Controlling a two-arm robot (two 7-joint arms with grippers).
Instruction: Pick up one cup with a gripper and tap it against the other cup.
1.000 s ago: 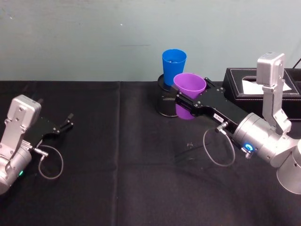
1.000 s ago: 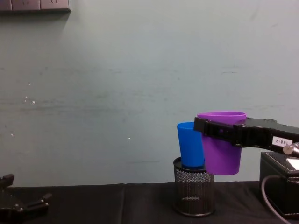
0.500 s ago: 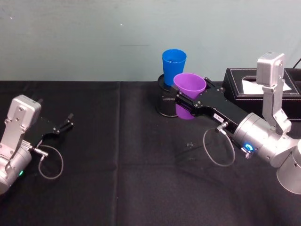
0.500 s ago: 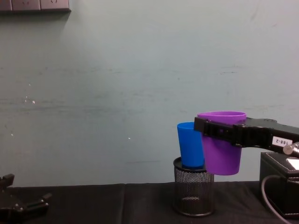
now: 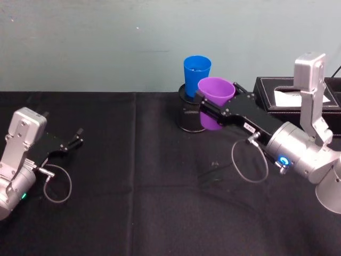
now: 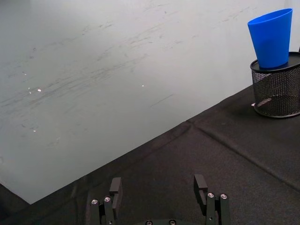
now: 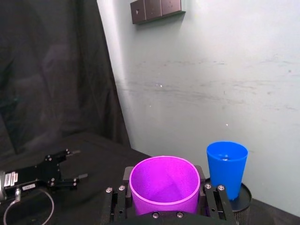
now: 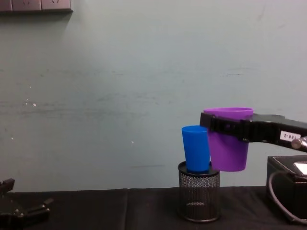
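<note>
In the head view, the right gripper (image 5: 216, 102) reaches to the far middle of the black table (image 5: 160, 213) and is closed around the purple cup (image 5: 216, 89), which it holds upright, mouth up, off the table. The blue cup (image 5: 196, 74) stands on top of a black mesh pen holder (image 5: 187, 120), just left of and slightly beyond the purple one. The left gripper (image 5: 72, 143) sits parked at the near left, well apart from both cups. A black tissue box (image 5: 277, 96) lies to the right.

In the left wrist view, the left gripper (image 6: 158, 187) has its 2 fingers spread wide with nothing between them. The blue cup (image 6: 272, 40) and its holder (image 6: 276, 93) are far off.

In the right wrist view, the right gripper (image 7: 164, 199) clamps the purple cup (image 7: 165, 185) on both sides, and the blue cup (image 7: 227, 164) stands past it, off to 1 side.

In the chest view, the purple cup (image 8: 229, 143) hangs in the right gripper (image 8: 213, 125) with its rim above the blue cup's (image 8: 196, 148) rim. Their side walls look to meet or nearly meet, but contact cannot be confirmed. Both long axes are close to vertical, so the tap seems to need only a short leftward nudge, wall against wall. Pushing too hard could tip the blue cup off the holder (image 8: 199, 196).
</note>
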